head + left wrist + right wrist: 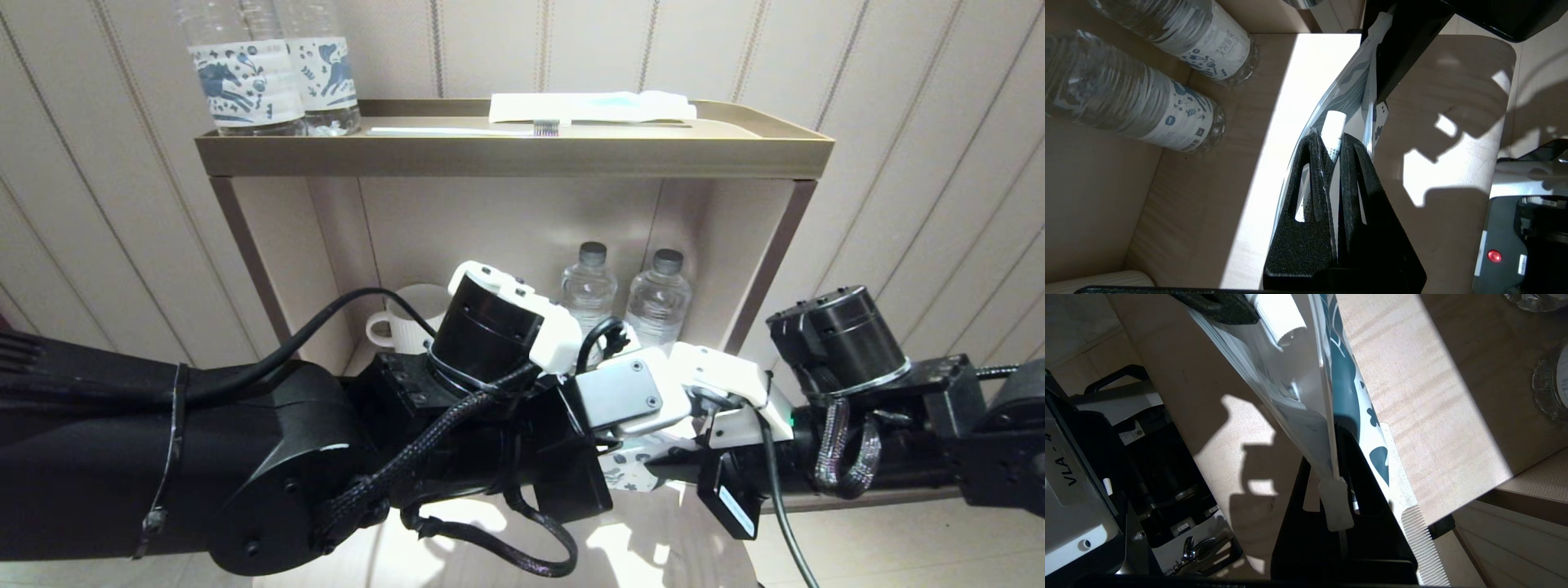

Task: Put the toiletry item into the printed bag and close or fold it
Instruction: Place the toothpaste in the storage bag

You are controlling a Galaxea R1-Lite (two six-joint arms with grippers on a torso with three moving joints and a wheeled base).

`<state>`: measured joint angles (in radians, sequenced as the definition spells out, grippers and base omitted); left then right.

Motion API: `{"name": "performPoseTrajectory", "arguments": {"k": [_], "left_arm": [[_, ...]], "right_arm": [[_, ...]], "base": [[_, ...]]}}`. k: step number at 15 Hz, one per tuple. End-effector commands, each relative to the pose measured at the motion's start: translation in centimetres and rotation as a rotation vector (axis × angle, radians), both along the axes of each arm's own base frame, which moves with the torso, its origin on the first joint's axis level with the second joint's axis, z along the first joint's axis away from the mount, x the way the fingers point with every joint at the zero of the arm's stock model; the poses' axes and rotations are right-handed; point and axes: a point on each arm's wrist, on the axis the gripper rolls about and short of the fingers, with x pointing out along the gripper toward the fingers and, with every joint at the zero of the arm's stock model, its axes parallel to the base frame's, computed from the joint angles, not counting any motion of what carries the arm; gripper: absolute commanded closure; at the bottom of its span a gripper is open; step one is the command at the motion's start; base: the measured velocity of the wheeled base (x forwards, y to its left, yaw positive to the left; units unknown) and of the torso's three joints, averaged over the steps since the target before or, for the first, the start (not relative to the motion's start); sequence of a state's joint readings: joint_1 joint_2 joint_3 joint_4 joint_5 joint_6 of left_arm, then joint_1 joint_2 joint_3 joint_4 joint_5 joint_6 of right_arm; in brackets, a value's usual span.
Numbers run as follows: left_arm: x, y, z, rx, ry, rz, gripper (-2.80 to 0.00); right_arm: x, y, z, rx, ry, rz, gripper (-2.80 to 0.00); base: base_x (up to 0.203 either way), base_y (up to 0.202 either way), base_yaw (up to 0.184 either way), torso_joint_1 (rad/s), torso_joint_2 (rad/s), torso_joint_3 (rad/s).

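Note:
The printed bag (629, 471) hangs edge-up between my two grippers, over the front of the lower shelf. My left gripper (1331, 136) is shut on the toiletry item (1333, 122), a small white tube. The tube's capped end (1280, 318) lies between the sheets of the printed bag (1298, 416). My right gripper (1331, 457) is shut on the other end of the bag (1343, 90), where the blue print and a white slider tab (1336, 506) are. In the head view only the left fingers are hidden behind the wrist.
Two water bottles (588, 286) and a white mug (408, 327) stand at the back of the lower shelf (1208, 196). A white comb (1423, 535) lies near its front edge. The top tray (514, 153) holds two bottles, a toothbrush (465, 130) and a blue-striped white packet (592, 106).

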<state>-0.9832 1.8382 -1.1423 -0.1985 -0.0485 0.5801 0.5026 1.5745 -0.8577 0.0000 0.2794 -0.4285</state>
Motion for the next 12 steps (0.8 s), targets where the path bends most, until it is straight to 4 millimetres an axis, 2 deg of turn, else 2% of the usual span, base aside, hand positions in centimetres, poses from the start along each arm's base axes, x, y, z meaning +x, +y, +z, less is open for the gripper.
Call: {"name": "performPoseTrajectory", "arguments": {"k": [1, 4, 9, 10, 12], "left_arm": [[-0.10, 0.15, -0.17, 0.006, 0.001, -0.002, 0.00], [-0.23, 0.34, -0.91, 0.022, 0.013, -0.001, 0.00], [-0.18, 0.39, -0.83, 0.018, 0.012, 0.021, 0.00], [-0.22, 0.42, -0.84, 0.016, 0.011, 0.020, -2.80], [-0.16, 0.33, -0.72, 0.011, 0.011, 0.022, -2.80]], "right_arm": [[0.02, 0.03, 0.01, 0.001, -0.001, 0.004, 0.00], [0.06, 0.07, 0.13, 0.011, 0.002, 0.005, 0.00], [0.11, 0.11, 0.11, 0.015, 0.007, 0.005, 0.00], [0.09, 0.15, 0.18, 0.017, 0.005, 0.005, 0.00], [0.08, 0.19, 0.21, 0.017, 0.004, 0.007, 0.00]], "base": [[0.000, 0.000, 0.000, 0.000, 0.00, 0.000], [0.000, 0.000, 0.000, 0.000, 0.00, 0.000], [0.000, 0.000, 0.000, 0.000, 0.00, 0.000], [0.000, 0.000, 0.000, 0.000, 0.00, 0.000], [0.000, 0.000, 0.000, 0.000, 0.00, 0.000]]}}
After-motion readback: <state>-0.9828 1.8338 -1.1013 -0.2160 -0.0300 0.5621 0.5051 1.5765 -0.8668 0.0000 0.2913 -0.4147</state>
